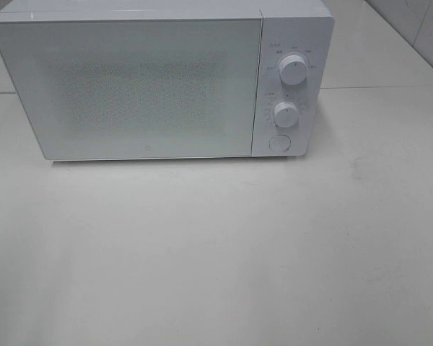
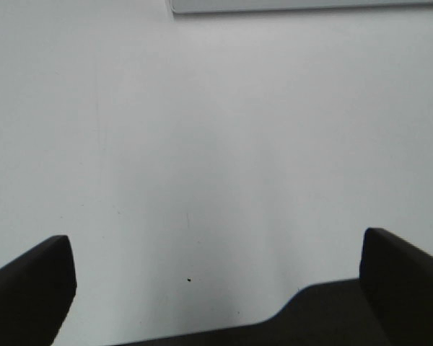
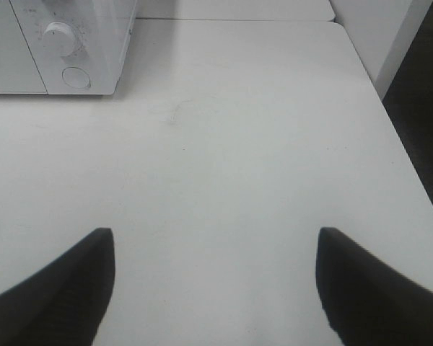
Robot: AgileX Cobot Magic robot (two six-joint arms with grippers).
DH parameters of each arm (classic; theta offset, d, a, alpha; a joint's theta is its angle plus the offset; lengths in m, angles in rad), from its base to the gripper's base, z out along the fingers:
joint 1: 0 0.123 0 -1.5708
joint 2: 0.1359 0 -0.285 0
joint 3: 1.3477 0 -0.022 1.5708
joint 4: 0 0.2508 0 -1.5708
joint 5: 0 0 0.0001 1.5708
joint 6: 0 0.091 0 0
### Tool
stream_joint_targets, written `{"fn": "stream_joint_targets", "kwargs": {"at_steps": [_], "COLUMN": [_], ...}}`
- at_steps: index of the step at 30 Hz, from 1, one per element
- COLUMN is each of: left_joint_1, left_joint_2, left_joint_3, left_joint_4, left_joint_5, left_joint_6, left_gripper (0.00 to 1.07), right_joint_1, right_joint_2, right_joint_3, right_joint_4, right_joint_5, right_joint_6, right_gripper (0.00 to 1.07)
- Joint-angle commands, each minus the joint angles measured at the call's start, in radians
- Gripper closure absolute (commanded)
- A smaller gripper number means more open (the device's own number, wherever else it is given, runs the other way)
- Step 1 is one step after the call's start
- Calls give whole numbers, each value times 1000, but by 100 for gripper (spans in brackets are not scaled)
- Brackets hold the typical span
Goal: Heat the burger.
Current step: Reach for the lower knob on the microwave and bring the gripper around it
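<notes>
The burger is out of view in every frame. A white microwave (image 1: 130, 86) stands at the back of the white table (image 1: 216, 252) with its door shut; nothing shows through the frosted door. In the high view neither gripper appears. My left gripper (image 2: 216, 241) hangs open over bare tabletop, nothing between its dark fingers (image 2: 29, 288), and a strip of the microwave's base (image 2: 303, 6) shows beyond it. My right gripper (image 3: 214, 234) is open and empty too, above the table to the right of the microwave (image 3: 94, 43).
The microwave's right panel carries two round knobs (image 1: 294, 71) (image 1: 285, 114) and a round button (image 1: 279, 142). The table's right edge (image 3: 411, 187) drops to a dark floor. A white upright panel (image 3: 379, 29) stands at the far right corner. A tiled wall (image 1: 418, 29) lies behind.
</notes>
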State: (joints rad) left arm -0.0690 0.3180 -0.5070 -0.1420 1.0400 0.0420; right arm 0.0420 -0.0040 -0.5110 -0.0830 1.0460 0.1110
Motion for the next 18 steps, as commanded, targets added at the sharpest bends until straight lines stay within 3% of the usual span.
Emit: {"fn": "stream_joint_targets", "kwargs": {"at_steps": [1,4,10,18], "left_joint_1": [72,121,127,127], "left_joint_2": [-99,-184,-341,-348], "left_joint_3": [7,7,7,8], "left_joint_4": [-3,-2,-4,-5], "left_joint_5": [-1,-2,-2,-3], "left_joint_6": [2,2,2,2], "left_gripper": [6,6,6,6], "right_joint_1": [-4,-4,-4,-4], "right_joint_2": [-26,-26,-26,-26], "right_joint_3": [1,1,1,1], "right_joint_4": [0,0,0,0], "right_joint_5": [-4,-4,-4,-4], "right_joint_6": [4,4,4,4], "right_gripper": [33,33,33,33]}}
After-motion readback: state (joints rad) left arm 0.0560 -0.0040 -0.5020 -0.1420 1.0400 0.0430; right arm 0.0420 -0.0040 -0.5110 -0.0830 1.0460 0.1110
